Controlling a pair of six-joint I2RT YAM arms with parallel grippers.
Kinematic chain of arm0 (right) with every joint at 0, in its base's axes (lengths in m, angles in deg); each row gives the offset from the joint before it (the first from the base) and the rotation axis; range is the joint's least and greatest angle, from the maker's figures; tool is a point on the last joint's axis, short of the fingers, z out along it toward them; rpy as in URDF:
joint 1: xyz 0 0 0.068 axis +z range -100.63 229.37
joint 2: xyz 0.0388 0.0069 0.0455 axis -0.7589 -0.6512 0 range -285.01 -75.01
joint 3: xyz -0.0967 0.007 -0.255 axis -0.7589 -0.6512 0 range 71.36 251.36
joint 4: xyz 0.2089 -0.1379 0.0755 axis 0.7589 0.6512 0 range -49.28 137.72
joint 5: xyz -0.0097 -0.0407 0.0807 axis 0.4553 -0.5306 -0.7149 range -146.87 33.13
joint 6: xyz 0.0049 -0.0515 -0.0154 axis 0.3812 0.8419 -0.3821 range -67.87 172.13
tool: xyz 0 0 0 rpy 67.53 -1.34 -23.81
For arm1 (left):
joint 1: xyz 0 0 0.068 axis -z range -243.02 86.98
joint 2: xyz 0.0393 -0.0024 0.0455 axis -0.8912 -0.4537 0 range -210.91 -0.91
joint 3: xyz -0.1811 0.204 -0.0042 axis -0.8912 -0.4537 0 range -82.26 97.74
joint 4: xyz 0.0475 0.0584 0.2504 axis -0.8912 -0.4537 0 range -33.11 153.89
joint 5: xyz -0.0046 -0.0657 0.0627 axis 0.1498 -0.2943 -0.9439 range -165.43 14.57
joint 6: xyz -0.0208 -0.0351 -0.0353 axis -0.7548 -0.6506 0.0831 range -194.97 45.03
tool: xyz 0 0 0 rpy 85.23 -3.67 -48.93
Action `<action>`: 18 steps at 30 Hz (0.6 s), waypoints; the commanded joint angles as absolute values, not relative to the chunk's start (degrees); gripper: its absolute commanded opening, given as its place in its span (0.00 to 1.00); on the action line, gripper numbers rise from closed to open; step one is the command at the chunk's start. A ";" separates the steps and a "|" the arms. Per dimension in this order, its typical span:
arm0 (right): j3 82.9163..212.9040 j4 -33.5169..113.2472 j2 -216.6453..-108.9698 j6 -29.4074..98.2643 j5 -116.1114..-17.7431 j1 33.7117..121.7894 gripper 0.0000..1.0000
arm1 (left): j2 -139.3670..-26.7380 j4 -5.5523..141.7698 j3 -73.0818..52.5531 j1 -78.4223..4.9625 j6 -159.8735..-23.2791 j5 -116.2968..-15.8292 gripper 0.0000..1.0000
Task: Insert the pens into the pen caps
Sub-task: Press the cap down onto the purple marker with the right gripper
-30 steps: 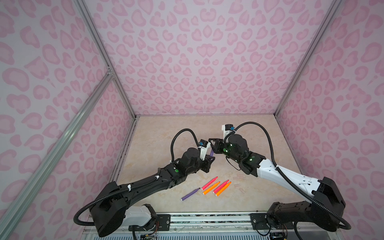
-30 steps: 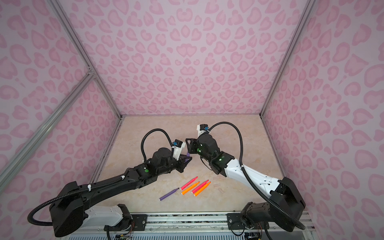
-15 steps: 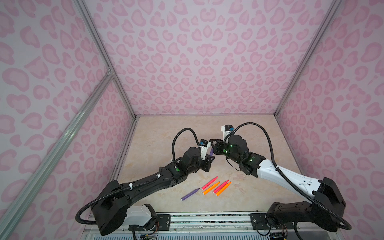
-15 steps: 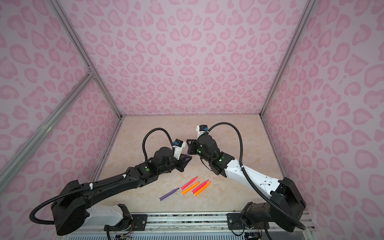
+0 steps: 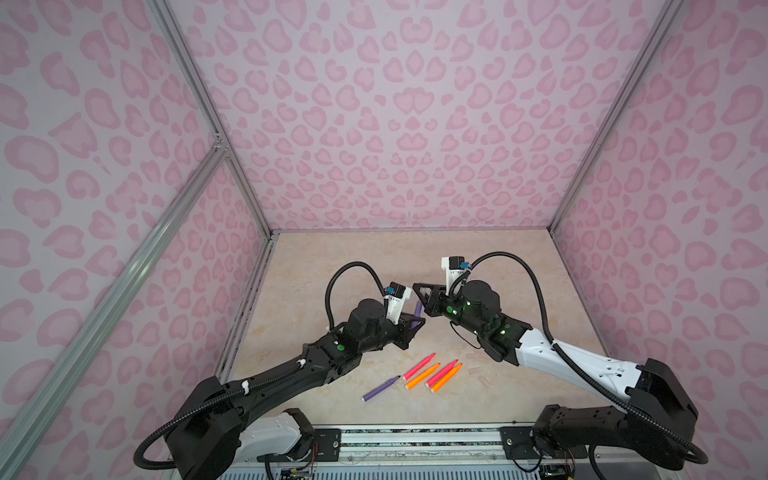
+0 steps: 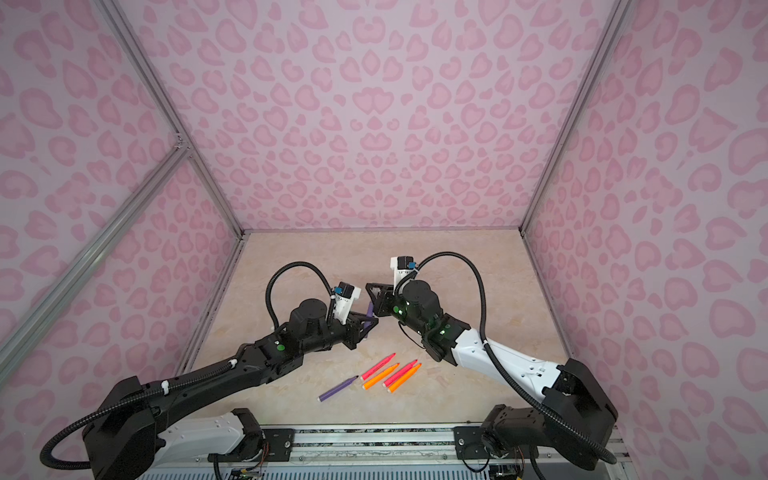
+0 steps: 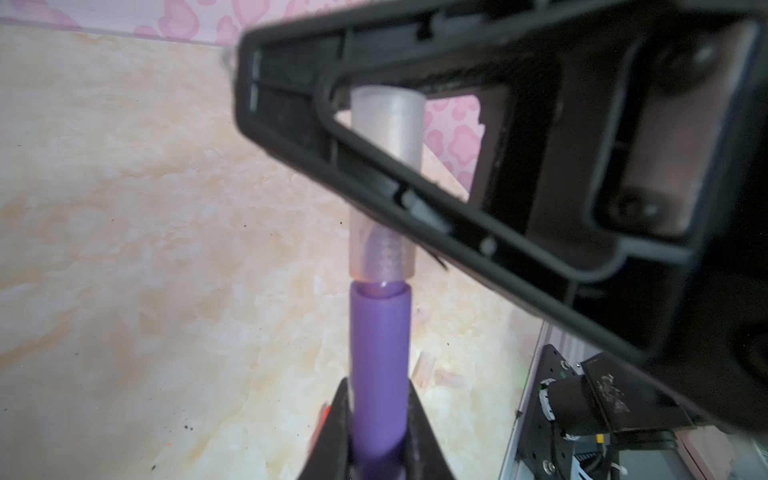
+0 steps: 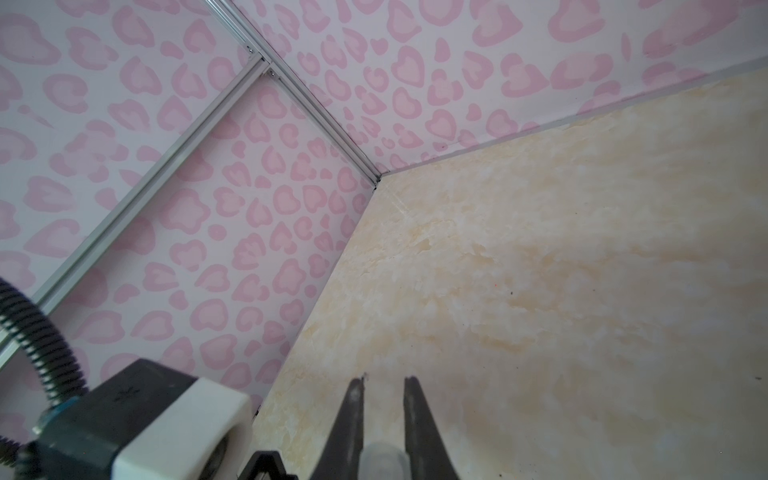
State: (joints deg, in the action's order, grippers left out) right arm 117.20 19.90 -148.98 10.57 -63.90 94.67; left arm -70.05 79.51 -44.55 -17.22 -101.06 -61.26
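Note:
My left gripper point(image 5: 417, 323) point(image 7: 378, 388) is shut on a purple pen point(image 5: 418, 308) point(image 7: 379, 353) that points up at the right gripper. My right gripper point(image 5: 417, 291) point(image 8: 384, 380) is shut on a clear pen cap point(image 7: 386, 124) point(image 8: 382, 459) deep between its fingers. The pen's tip sits inside the cap's open end point(image 7: 380, 253) in the left wrist view. Both grippers meet above the table's middle in both top views. Several loose pens lie near the front: purple point(image 5: 380, 388), pink-red point(image 5: 419, 366) and orange point(image 5: 422, 376).
Faint clear caps point(image 5: 471, 370) lie on the beige table point(image 5: 332, 266) just right of the loose pens and under the right forearm point(image 5: 561, 353). Pink patterned walls point(image 5: 395, 124) enclose three sides. A metal rail point(image 5: 415, 432) runs along the front edge.
The right gripper's jaws have closed in on the cap. Both arms have hardly moved; the left gripper has stayed nearly in place with the pen.

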 commanded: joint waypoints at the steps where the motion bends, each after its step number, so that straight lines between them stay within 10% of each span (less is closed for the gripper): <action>1: 115.31 15.43 -147.79 9.59 -67.09 94.56 0.16 | -69.05 87.44 -45.30 -17.93 -103.36 -60.50 0.04; 18: 112.52 11.01 -144.94 8.89 -71.67 93.59 0.35 | -66.17 90.22 -47.04 -17.85 -102.50 -57.42 0.04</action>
